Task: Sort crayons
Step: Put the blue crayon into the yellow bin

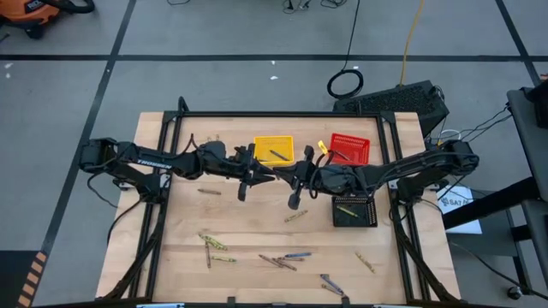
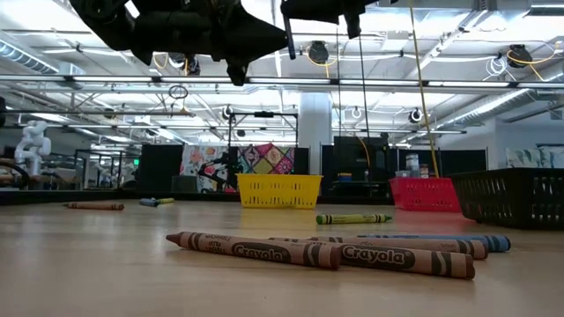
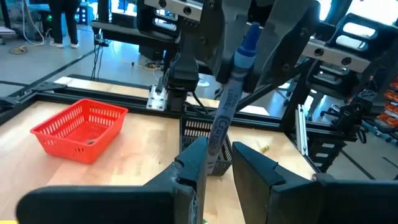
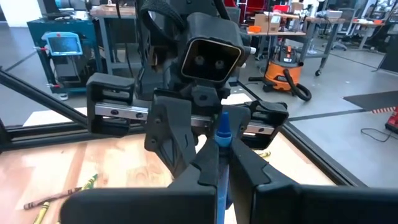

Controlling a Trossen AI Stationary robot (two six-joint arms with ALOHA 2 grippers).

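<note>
Blue crayon point(image 3: 227, 106) pinched by R gripper, its lower end btwn still-open fingertips of L gripper point(image 3: 219, 152), standing roughly upright w/ slight tilt, tip up. Held well above table point(image 1: 257, 231), mid-workspace.

R gripper point(image 4: 225, 165) directly opposite, nose-to-nose w/ L, fingers clenched. Sits right at crayon's tip end, holding it. From R wrist cam, blue tip peeking up just past the closed fingers.

Outward from the grippers:
- Yellow basket point(image 1: 274, 150) just beyond the pair, far side of table, one dark crayon point(image 1: 278, 155) inside.
- Red basket point(image 1: 349, 148) beyond R gripper, next to yellow one.
- Black basket point(image 1: 354, 210) just beside R gripper on R arm's side, one yellow-olive crayon point(image 1: 345, 210) in it.
- Single crayon point(image 1: 295, 216) on wood almost under R gripper.
- Another single point(image 1: 209, 192) under L arm.
- Loose crayons scattered on near side of table, well apart from both grippers: olive group point(image 1: 214, 242) on L side, brown/blue group point(image 1: 287, 259) centre, couple more point(image 1: 332, 284) near front edge.
- Low cam: two brown crayons point(image 2: 256, 250) lying side-on in foreground, green one point(image 2: 352, 218) behind.
</note>
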